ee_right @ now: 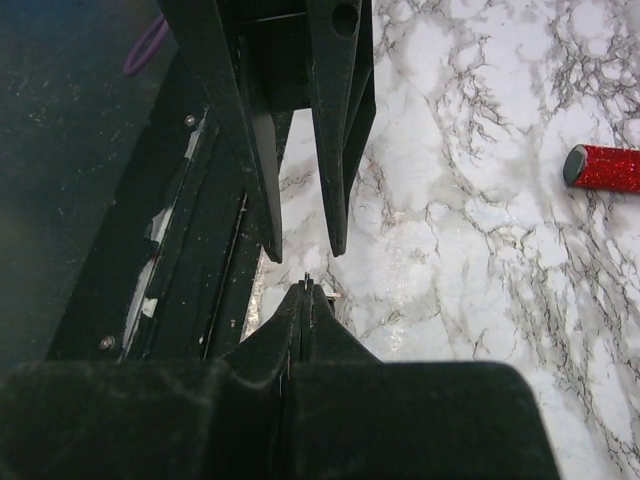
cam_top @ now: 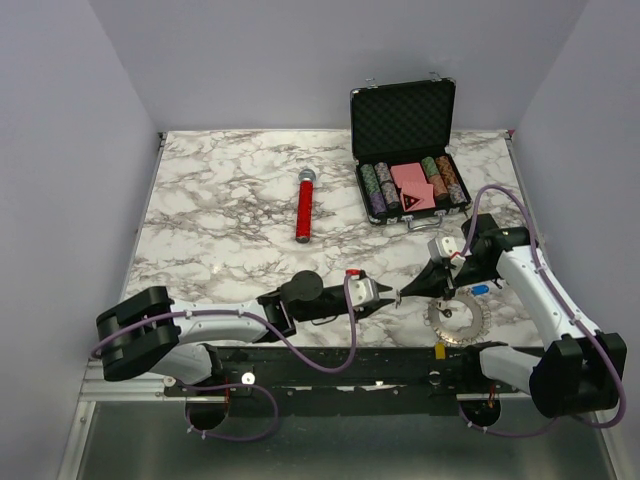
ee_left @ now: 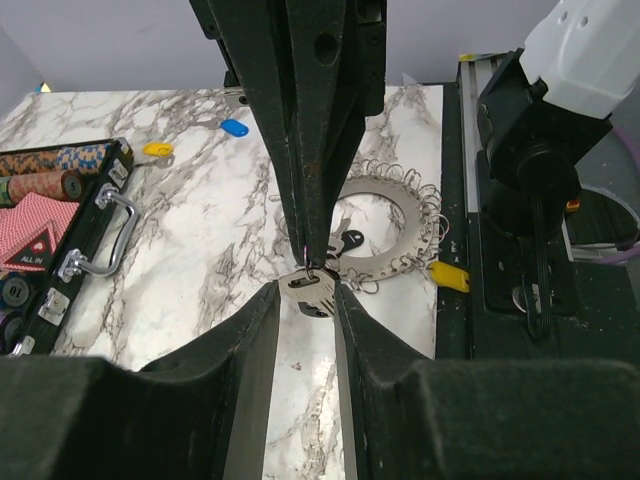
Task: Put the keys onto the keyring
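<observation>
My left gripper (cam_top: 390,297) (ee_left: 308,292) is part open around a small silver key (ee_left: 312,287), held across its fingertips just above the table. My right gripper (cam_top: 408,291) (ee_right: 305,290) is shut, its tips meeting the key's head from the other side and pinching a thin wire loop there (ee_left: 312,264). The keyring (cam_top: 455,319) (ee_left: 385,226), a flat grey ring edged with wire loops, lies just beyond with its yellow tag (ee_left: 448,276). A black-headed key (ee_left: 349,240) rests inside it. A blue-headed key (cam_top: 480,290) (ee_left: 234,127) and a yellow-headed one (ee_left: 158,149) lie loose.
An open black poker chip case (cam_top: 408,150) (ee_left: 70,225) stands at the back right. A red-handled microphone (cam_top: 304,205) (ee_right: 605,168) lies mid-table. The black mounting rail (cam_top: 330,365) runs along the near edge, close to the keyring.
</observation>
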Action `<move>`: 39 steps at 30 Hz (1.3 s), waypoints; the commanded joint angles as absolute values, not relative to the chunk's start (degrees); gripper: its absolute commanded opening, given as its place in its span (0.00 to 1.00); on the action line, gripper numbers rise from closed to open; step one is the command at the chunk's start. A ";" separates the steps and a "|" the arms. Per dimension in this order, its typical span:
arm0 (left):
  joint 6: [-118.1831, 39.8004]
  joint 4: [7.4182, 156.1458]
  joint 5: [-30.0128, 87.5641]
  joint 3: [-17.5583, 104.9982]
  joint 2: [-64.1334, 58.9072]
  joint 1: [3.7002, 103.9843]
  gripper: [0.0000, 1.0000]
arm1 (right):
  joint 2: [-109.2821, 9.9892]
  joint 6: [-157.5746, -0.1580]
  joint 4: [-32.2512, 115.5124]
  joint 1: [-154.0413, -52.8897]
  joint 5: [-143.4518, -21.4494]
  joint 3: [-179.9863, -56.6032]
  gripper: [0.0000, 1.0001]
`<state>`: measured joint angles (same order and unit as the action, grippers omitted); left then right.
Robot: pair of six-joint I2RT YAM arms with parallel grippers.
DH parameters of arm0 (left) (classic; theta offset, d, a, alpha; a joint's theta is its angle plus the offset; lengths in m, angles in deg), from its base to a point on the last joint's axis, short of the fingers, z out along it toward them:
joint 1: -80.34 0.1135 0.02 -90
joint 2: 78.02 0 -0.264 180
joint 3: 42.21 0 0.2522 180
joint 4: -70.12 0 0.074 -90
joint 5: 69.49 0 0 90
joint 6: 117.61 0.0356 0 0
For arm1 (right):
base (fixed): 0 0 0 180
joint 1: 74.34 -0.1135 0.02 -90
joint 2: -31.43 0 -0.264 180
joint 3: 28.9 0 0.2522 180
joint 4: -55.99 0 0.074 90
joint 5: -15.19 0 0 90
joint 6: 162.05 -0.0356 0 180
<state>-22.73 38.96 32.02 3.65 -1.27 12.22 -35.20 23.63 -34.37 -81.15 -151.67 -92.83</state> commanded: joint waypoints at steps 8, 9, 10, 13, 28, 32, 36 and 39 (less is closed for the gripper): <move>-22.95 37.30 35.02 6.18 1.26 11.87 0.35 | -35.80 25.42 -38.81 -81.72 -154.35 -92.76 0.00; -22.95 37.30 35.19 6.09 1.35 11.96 0.34 | -35.89 25.42 -38.81 -81.72 -154.35 -92.76 0.00; -23.13 37.22 35.28 6.27 1.43 11.79 0.34 | -35.89 25.42 -38.81 -81.63 -154.35 -92.67 0.00; -23.39 37.04 35.45 6.27 1.61 11.88 0.33 | -35.98 25.33 -38.81 -81.81 -154.35 -92.67 0.00; -24.18 36.34 35.63 6.62 2.58 11.87 0.25 | -36.24 24.89 -38.72 -82.16 -154.35 -92.76 0.01; -24.27 36.25 35.11 6.44 2.49 11.87 0.25 | -36.15 24.45 -38.46 -82.25 -154.35 -92.67 0.00; -24.36 35.90 34.40 6.27 2.49 11.96 0.25 | -36.07 24.19 -38.19 -82.34 -154.35 -92.58 0.00; -24.62 35.46 33.70 6.27 2.49 11.96 0.25 | -35.98 24.01 -38.19 -82.42 -154.26 -92.58 0.00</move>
